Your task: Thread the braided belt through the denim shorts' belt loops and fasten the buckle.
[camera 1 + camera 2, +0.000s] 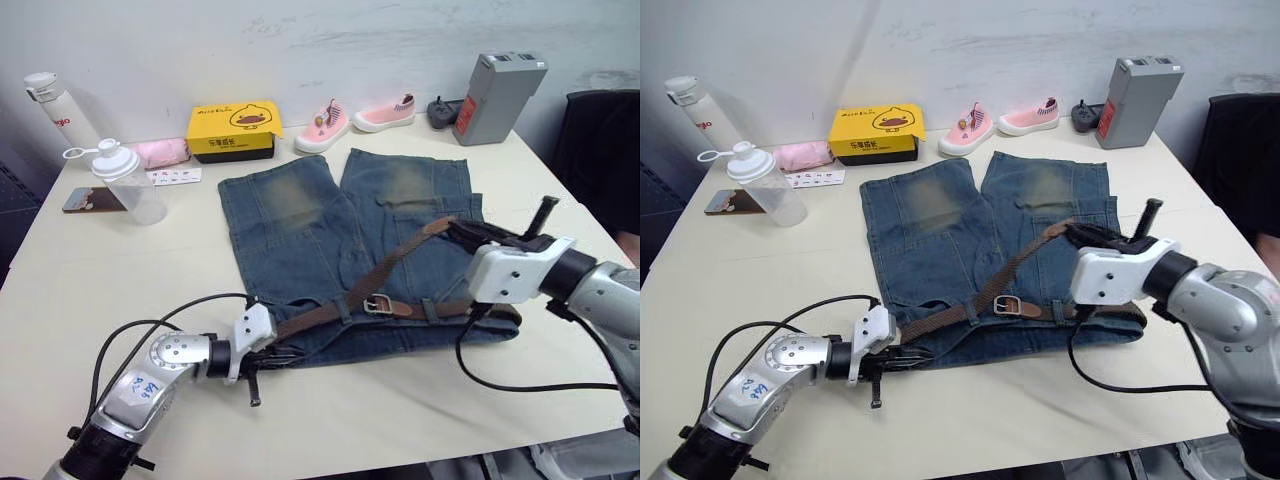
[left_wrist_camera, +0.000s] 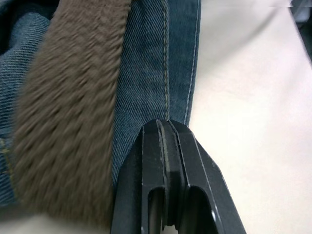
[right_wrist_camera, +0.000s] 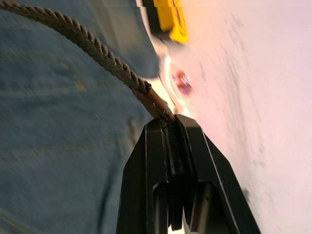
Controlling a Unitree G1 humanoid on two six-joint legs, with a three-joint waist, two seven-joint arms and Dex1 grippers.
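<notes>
The denim shorts lie flat on the table, waistband toward me. The braided belt runs along the waistband under belt loops, passes the silver buckle, then rises diagonally to my right gripper. That gripper is shut on the belt's leather tip, held a little above the right leg. My left gripper sits at the waistband's left end, beside the belt. Its fingers are shut, with the tips on the denim hem.
Along the back stand a yellow box, two pink shoes, a grey case, a clear shaker bottle, a white bottle and a phone. A black chair is at the right.
</notes>
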